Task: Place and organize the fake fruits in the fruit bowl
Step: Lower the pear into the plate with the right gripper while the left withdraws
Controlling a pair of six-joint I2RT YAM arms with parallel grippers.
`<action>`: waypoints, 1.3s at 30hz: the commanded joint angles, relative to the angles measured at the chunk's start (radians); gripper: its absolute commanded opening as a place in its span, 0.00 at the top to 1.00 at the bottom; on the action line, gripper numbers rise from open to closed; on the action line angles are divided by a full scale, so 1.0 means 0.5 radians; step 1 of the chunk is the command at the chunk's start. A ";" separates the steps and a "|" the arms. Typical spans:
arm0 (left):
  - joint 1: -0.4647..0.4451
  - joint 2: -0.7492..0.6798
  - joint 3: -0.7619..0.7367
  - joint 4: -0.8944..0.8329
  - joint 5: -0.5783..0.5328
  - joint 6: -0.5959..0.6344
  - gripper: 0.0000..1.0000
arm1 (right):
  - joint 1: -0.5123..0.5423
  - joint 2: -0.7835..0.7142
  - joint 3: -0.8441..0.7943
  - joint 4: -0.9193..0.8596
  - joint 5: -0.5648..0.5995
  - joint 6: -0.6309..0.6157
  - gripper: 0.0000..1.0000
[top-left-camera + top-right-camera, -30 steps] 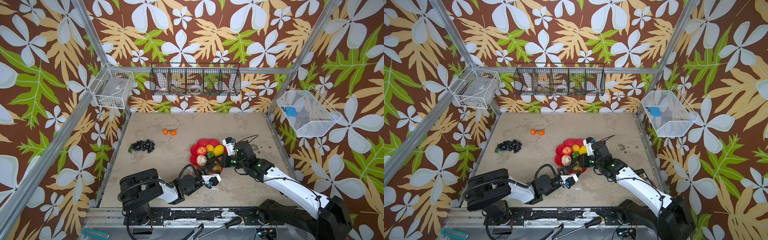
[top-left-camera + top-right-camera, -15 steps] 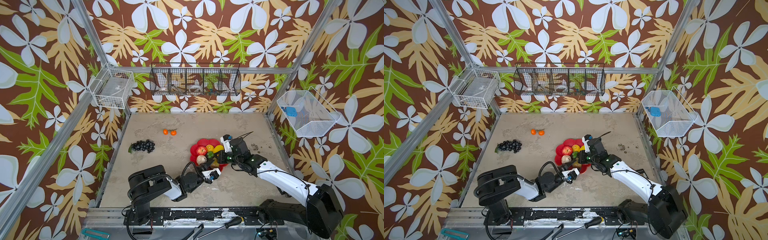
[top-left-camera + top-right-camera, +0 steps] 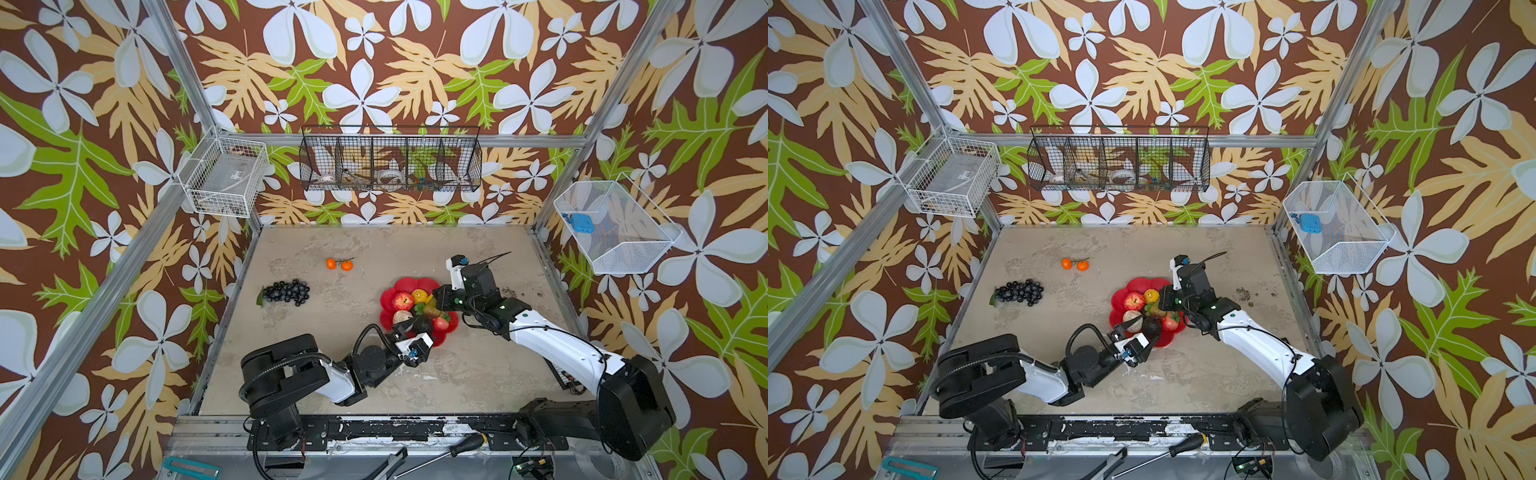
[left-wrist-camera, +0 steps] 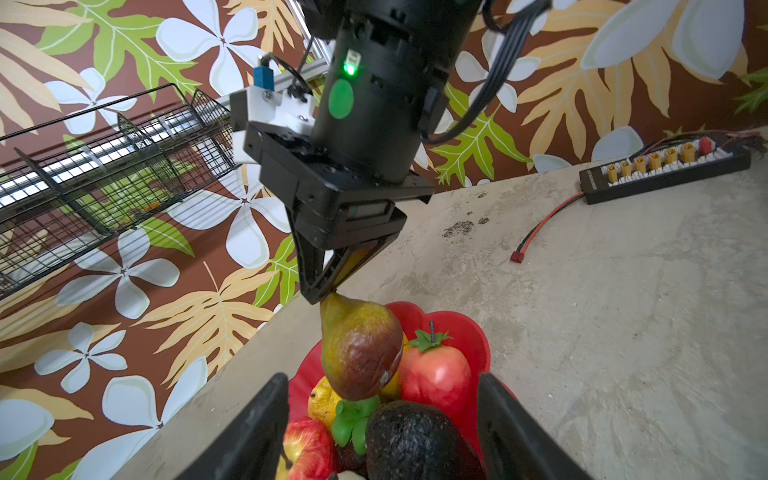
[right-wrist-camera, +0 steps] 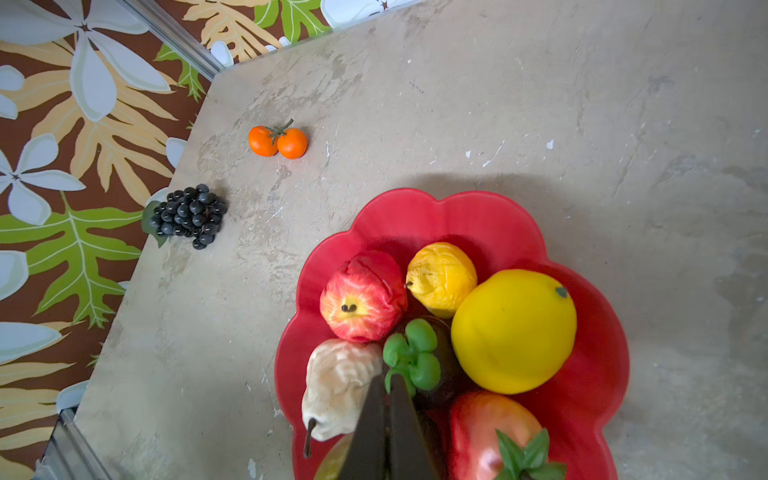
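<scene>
Fruit bowl [image 3: 419, 285]: stands on the table [image 3: 324, 332], right of centre in the top left view, heaped with fruit.
Fruits in the bowl: red apple [image 5: 361, 297], smooth lemon [image 5: 513, 332], crinkled lemon [image 5: 440, 278], cream lumpy piece [image 5: 340, 380], avocado [image 4: 415, 440], strawberry [image 4: 436, 374], dark fruit with a green top.
Fruits outside: grape bunch [image 3: 286, 291] and stemmed oranges [image 3: 338, 264], both on the bare table, well apart from the bowl.
My left claw [image 4: 381, 380]: jaws spread and gripping nothing. My fingers flank the avocado at the side of the bowl nearest my arm's base.
My right claw [image 4: 321, 293]: clenched, with the tips meeting at the pear's narrow end. The pear hangs from this claw above the heap.
Progress, in my judgement: most of the placing is done, with seven pieces in and two groups out.
Work remaining, in my judgement: I must settle the pear so it rests without my support. I must then fetch the grapes and the oranges and find room for them on a crowded dish.
</scene>
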 commanded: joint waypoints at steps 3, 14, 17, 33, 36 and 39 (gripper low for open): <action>0.005 -0.282 -0.090 -0.123 -0.069 -0.218 0.27 | -0.003 0.125 0.100 0.103 0.209 -0.080 1.00; 0.071 -1.037 -0.227 -0.919 -0.321 -0.808 0.22 | -0.003 0.475 0.366 0.256 0.352 -0.114 1.00; 0.143 -1.153 -0.272 -1.066 -0.321 -0.938 0.22 | 0.000 0.603 0.448 0.284 0.349 -0.111 1.00; 0.200 -1.252 -0.373 -0.990 -0.385 -0.931 0.18 | 0.062 1.051 0.770 0.276 0.417 -0.138 1.00; 0.201 -1.270 -0.409 -0.931 -0.419 -0.920 0.18 | 0.063 1.094 0.792 0.266 0.440 -0.146 1.00; 0.202 -1.260 -0.412 -0.919 -0.431 -0.914 0.18 | 0.065 1.127 0.812 0.266 0.438 -0.149 1.00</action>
